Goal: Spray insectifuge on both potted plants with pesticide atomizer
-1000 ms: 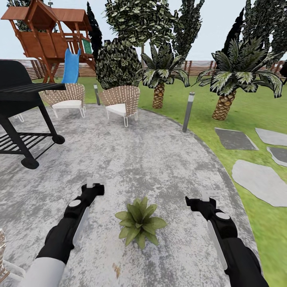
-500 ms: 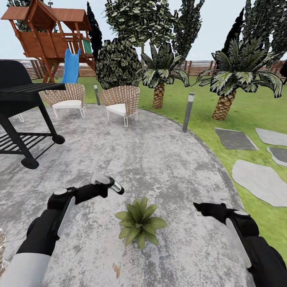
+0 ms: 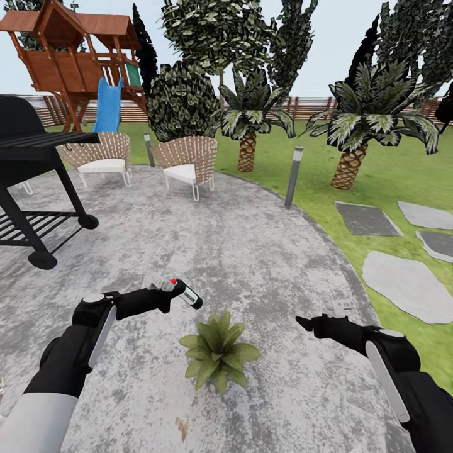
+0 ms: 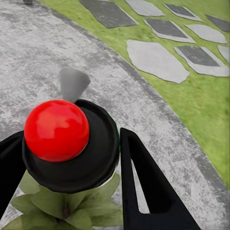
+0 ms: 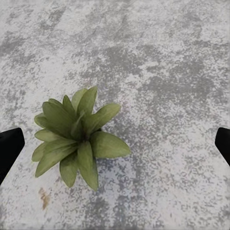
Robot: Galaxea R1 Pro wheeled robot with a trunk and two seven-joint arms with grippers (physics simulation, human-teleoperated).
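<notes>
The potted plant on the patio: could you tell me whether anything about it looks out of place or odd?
Nothing looks damaged: the potted plant sits upright on the stone patio, leaves intact, its pot hidden beneath them.

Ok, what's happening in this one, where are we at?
The robot stands on the stone patio, and its left gripper holds the pesticide atomizer, with the nozzle end angled toward the potted plant on the ground between the arms. In the left wrist view the bottle sits between the fingers just above the leaves. The right gripper is open and empty beside the plant.
</notes>
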